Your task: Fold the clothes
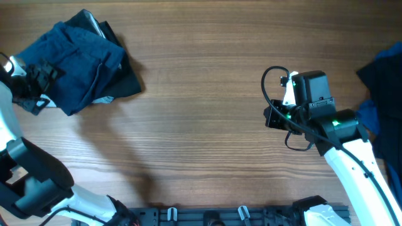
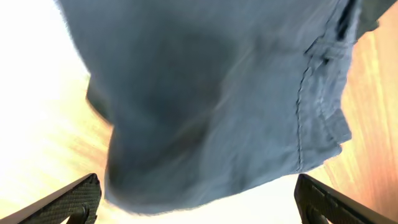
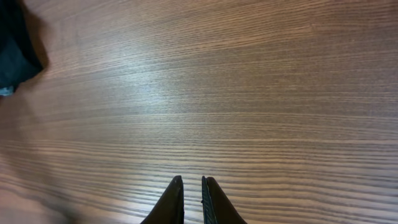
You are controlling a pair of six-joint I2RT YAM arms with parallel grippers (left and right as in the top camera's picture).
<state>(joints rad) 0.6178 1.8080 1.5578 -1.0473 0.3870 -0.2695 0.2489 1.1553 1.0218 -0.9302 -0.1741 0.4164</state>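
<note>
The dark blue shorts (image 1: 78, 53) lie folded at the table's far left, on top of a black-navy garment (image 1: 125, 85). In the left wrist view the shorts (image 2: 217, 93) fill the frame, with a stitched seam and pocket edge on the right. My left gripper (image 1: 41, 85) is at the shorts' left edge. It is open (image 2: 199, 208), with its fingers wide apart just short of the fabric's hem and nothing between them. My right gripper (image 1: 270, 118) hovers over bare table right of centre. It is shut and empty (image 3: 192, 186).
More dark blue and pale blue clothes (image 1: 383, 81) are heaped at the right edge of the wooden table (image 1: 201, 125). A dark garment corner (image 3: 15, 43) shows at the top left of the right wrist view. A black rail with hooks (image 1: 239, 213) runs along the front edge.
</note>
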